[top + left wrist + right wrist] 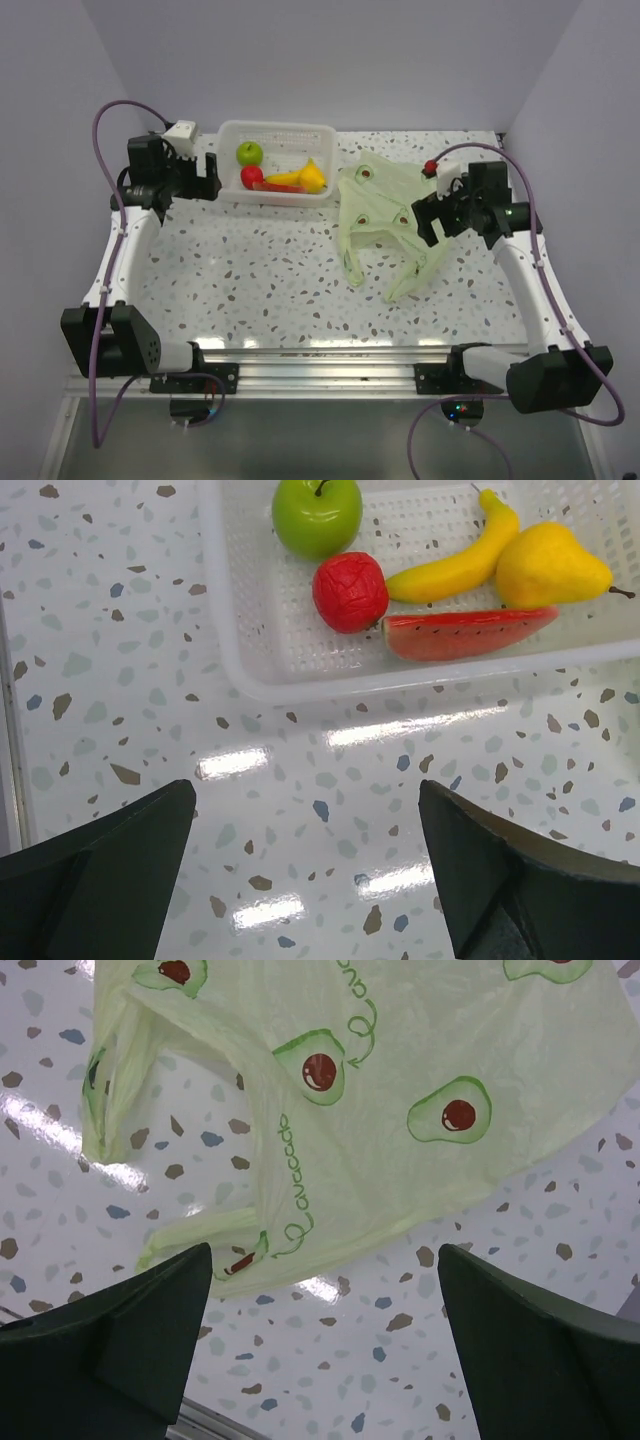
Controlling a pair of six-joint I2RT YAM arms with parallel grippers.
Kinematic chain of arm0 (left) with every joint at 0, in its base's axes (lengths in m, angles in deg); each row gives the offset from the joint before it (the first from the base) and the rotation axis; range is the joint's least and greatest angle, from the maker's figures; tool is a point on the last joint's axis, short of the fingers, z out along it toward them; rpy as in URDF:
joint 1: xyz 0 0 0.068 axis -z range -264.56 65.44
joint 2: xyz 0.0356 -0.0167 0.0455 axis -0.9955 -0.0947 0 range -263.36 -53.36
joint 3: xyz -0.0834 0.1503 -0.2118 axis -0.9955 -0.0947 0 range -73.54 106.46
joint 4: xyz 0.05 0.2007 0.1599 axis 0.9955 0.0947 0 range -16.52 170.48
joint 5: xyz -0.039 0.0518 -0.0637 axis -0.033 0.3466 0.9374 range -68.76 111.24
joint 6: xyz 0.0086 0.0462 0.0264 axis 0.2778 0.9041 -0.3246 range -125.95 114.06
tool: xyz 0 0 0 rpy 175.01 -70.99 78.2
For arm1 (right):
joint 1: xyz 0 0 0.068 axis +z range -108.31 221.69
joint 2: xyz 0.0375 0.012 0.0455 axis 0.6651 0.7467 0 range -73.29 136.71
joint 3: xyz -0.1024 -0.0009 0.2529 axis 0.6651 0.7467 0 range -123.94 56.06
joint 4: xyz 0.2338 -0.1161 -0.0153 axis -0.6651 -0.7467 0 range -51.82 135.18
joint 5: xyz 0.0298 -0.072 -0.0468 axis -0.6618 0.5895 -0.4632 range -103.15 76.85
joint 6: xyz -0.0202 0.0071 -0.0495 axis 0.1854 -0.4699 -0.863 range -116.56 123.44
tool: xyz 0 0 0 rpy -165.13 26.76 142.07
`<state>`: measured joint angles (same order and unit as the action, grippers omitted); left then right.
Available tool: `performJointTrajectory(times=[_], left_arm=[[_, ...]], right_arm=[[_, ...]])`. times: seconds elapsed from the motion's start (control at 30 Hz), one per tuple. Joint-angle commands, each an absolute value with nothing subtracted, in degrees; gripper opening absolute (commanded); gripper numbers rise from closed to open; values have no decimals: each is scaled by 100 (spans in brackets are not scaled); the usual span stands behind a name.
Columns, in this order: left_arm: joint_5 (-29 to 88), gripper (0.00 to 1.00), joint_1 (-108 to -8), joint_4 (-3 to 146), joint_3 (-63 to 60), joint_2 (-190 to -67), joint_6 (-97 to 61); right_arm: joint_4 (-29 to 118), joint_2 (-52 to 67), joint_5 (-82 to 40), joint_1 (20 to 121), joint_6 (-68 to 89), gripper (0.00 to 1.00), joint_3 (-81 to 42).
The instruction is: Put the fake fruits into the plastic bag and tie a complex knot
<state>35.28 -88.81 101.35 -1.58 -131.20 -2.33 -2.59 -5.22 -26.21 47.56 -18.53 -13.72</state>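
With left fingers (100,880) and right fingers (110,1340) spread empty, I'd pinch the limp, slippery pale-green plastic bag (400,1080) lying on the bench (270,270) by a handle loop (205,1235), the light glossy plastic fruits (350,590) sitting in the white basket (420,678).

In the left wrist view the green apple (317,515) is being clipped by the top edge and the white basket (260,685) is running off right; the plastic bag (400,1160) is spilling past the right wrist view's top edge

Bright, sharp, overhead glare on table (232,764)
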Motion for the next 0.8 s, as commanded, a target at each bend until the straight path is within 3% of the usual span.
performJointTrajectory(times=[0.0, 0.33, 0.43, 0.57, 0.77], left_arm=[[3836, 100, -8878, 9983, -69, -12921, -191], [4331, 100, -8878, 9686, 2, -12781, -1235], [3943, 100, -8922, 9808, 46, -12745, -1404], [3925, 100, -8940, 10142, 212, -12815, -1140], [3696, 100, -8992, 9739, -191, -12640, -1351]], right_arm=[[-404, -500, -2608, 4889, -1967, 99, -1636], [-281, 35, -896, 6084, -2169, 99, -1961], [-447, 80, -1032, 6120, -1906, 99, -2276], [-431, -200, -1298, 6120, -2922, 99, -2050], [-335, 246, -1159, 6427, -3145, 99, -1927]])
